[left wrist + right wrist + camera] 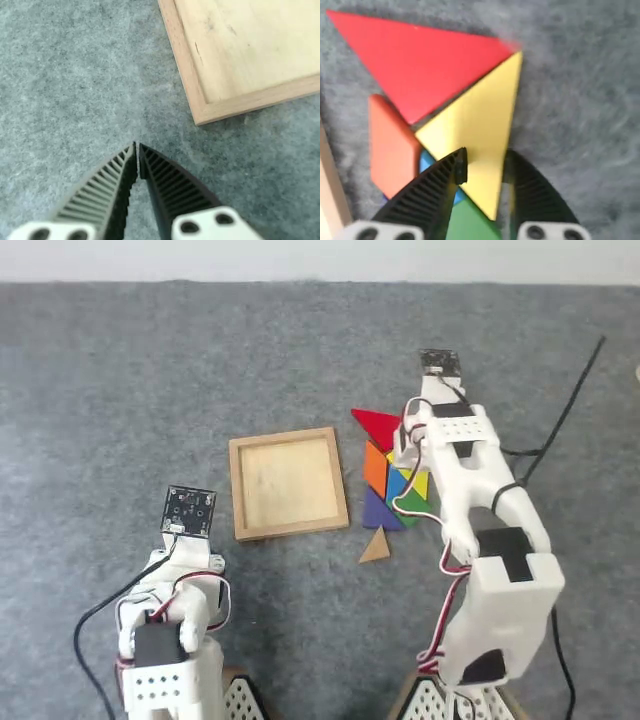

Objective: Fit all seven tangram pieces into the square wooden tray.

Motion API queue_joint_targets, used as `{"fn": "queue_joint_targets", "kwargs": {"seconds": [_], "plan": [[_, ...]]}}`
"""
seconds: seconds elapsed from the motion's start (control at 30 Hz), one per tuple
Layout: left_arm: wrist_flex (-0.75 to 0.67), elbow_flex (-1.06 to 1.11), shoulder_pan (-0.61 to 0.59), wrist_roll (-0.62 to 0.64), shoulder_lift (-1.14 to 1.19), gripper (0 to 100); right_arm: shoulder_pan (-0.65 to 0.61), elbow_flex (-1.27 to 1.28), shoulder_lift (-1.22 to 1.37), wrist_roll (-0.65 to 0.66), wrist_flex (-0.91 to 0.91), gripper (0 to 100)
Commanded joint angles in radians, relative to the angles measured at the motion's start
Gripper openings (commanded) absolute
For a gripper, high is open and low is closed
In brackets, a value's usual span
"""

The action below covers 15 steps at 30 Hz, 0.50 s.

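My right pincer is part open at the yellow triangle's narrow end for the wooden tray move; left pincer pressed together.

- Tray: pale wood.
- Red triangle, yellow triangle, orange piece, green piece; purple piece, possibly dark blue.
- Small triangle: plain tan.
- Bench: mottled grey.

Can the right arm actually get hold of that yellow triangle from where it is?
Most likely yes: the right gripper is part open, with one finger over the yellow triangle and the other at its right edge, with nothing in the way.
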Motion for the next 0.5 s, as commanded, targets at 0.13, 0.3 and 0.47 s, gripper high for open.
{"fn": "queue_joint_targets", "kwargs": {"seconds": [0.13, 0.3, 0.47], "plan": [[0.005, -0.012, 0.0, -0.009, -0.014, 1, 0.024, -0.006, -0.096, 0.091, 0.013, 3.8], [0.005, -0.012, 0.0, -0.009, -0.014, 1, 0.024, 0.008, -0.148, 0.083, 0.021, 11.2], [0.005, -0.012, 0.0, -0.009, -0.014, 1, -0.007, -0.006, -0.183, -0.029, -0.022, 28.4]]}}
